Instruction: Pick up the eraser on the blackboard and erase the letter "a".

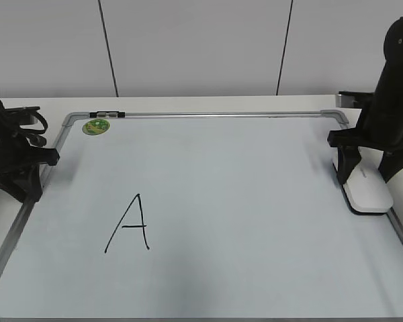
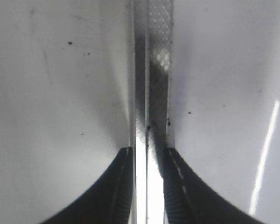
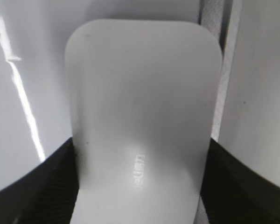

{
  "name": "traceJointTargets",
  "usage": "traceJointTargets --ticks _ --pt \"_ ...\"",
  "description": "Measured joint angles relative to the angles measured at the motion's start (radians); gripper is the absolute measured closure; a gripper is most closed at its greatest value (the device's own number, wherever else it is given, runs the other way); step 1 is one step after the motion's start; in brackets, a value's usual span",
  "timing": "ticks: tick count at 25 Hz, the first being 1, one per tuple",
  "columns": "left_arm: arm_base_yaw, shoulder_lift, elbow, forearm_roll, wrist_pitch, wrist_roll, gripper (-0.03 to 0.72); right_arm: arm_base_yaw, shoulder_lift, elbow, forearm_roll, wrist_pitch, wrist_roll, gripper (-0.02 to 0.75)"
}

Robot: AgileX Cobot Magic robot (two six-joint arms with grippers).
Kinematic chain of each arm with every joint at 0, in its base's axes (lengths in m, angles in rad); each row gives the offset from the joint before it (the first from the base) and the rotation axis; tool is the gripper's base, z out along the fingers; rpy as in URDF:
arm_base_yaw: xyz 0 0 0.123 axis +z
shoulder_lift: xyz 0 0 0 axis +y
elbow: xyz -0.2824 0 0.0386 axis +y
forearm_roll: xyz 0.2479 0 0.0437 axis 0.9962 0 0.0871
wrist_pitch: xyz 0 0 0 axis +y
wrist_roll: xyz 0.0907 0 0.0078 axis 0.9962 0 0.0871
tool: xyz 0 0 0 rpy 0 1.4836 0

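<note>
— Over on the right edge of the blackboard (image 1: 255, 221), what do you see?

— You've got the eraser (image 1: 367, 189), a glossy white block with rounded corners and a thin dark pad beneath, lying on top of the silver-grey frame. Your right gripper (image 1: 367, 171) straddles it: in the right wrist view the two ribbed black fingers (image 3: 46, 186) press against both long sides of the eraser (image 3: 140, 116), faint grey lettering showing on its shiny top.

— And your left side?

— Your left gripper (image 1: 23, 184) sits at the left rim of the board. The left wrist view shows its fingers (image 2: 114, 191) drawn narrow, a slim gap between them, right over the frame's cross-hatched metal strip (image 2: 158, 93); I can't tell if they touch it.

— Anything written?

— A large angular capital A (image 1: 129, 225) in thin black marker, near-left. You won't find a small cursive "a" in these views. A round green magnet (image 1: 96, 125) sits at the far-left corner.
</note>
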State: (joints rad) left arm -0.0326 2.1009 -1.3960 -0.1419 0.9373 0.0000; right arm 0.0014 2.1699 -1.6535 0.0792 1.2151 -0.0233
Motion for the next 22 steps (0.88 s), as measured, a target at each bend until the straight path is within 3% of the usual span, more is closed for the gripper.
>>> traceJointTargets --ticks 5,10,16,19,22 --pt "0.000 0.001 0.000 -0.007 0.000 0.000 0.512 0.000 0.004 0.000 0.000 0.000 0.000 0.204" --pt "0.000 0.001 0.000 -0.006 0.000 0.000 0.512 0.000 0.006 0.000 0.004 0.000 0.000 0.087" --pt "0.000 0.002 -0.006 -0.007 0.005 0.000 0.497 0.000 0.008 -0.041 0.002 0.000 0.000 0.072" --pt "0.000 0.006 -0.048 0.005 0.043 0.000 0.420 0.000 -0.003 -0.057 -0.004 0.000 0.000 0.072" --pt "0.000 -0.003 -0.105 0.037 0.065 0.000 0.274 0.000 -0.032 -0.057 -0.018 0.000 0.000 0.073"
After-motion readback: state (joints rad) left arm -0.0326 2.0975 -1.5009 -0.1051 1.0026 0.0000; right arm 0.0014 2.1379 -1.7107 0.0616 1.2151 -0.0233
